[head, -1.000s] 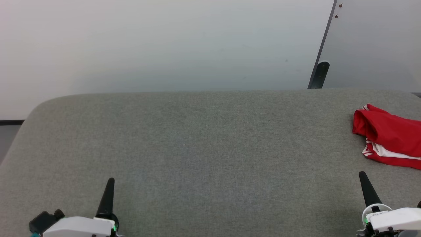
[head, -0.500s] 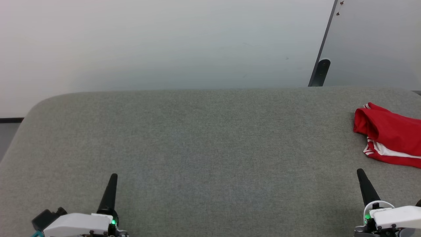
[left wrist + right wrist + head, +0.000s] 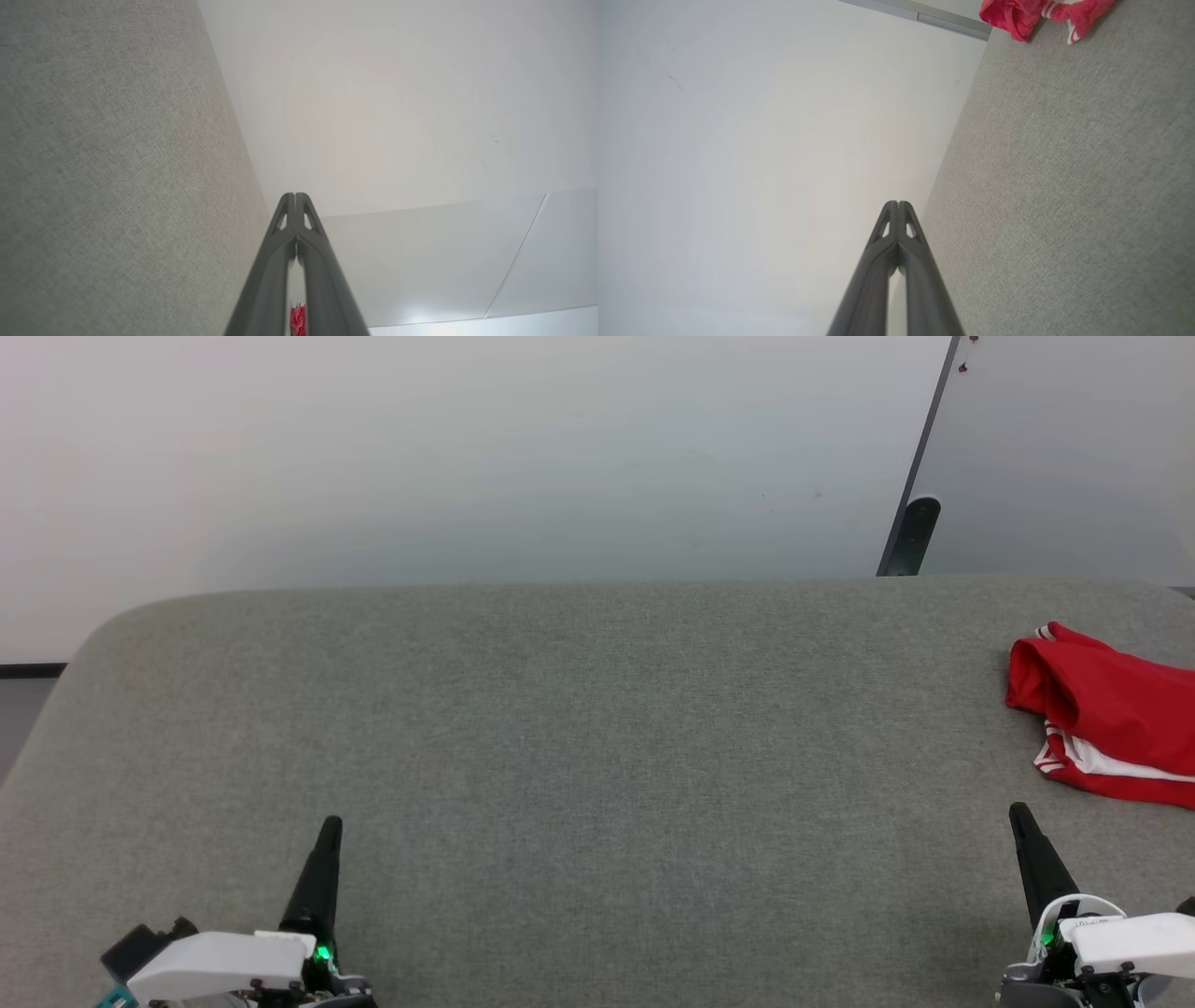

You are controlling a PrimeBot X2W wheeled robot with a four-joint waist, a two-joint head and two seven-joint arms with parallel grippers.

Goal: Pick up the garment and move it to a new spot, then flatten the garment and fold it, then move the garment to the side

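The garment (image 3: 1111, 719), red with white stripes, lies folded at the far right of the grey table (image 3: 579, 728), cut by the head view's right edge. A corner of the garment (image 3: 1041, 14) also shows at the top of the right wrist view. My right gripper (image 3: 1019, 814) stands shut at the lower right, short of the garment and apart from it. In its own view the right gripper (image 3: 898, 203) has its tips pressed together, holding nothing. My left gripper (image 3: 330, 825) is shut at the lower left, far from the garment; the left gripper (image 3: 295, 195) holds nothing.
A pale wall rises behind the table's far edge. A dark post (image 3: 910, 537) stands behind the table at the back right, beside a slanted panel edge. The table's left corner is rounded.
Both grippers show slightly higher in the head view, and the table edge and garment have shifted a little upward, so the camera has tilted. The garment lies as before.
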